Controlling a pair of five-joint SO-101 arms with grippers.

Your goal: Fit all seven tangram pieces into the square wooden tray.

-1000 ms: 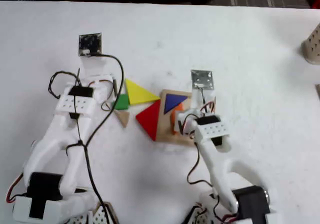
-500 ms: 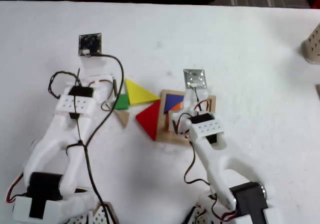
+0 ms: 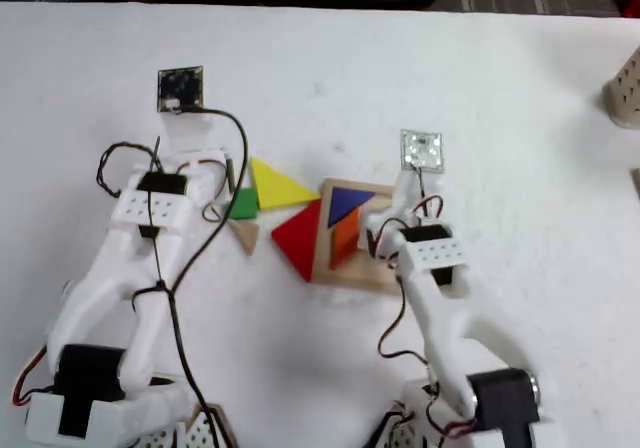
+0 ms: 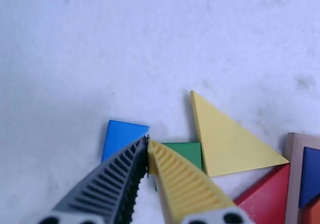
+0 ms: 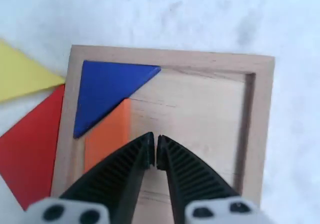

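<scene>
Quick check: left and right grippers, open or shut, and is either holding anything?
Left gripper: shut, holding nothing, tips by the green piece.
Right gripper: shut, holding nothing, over the wooden tray.

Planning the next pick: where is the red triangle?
High view: the red triangle lies left of the tray, touching its edge, below the yellow triangle.

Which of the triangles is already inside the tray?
The dark blue triangle, seated in a corner of the tray against the orange piece. The red triangle, yellow triangle and tan triangle lie outside it.
</scene>
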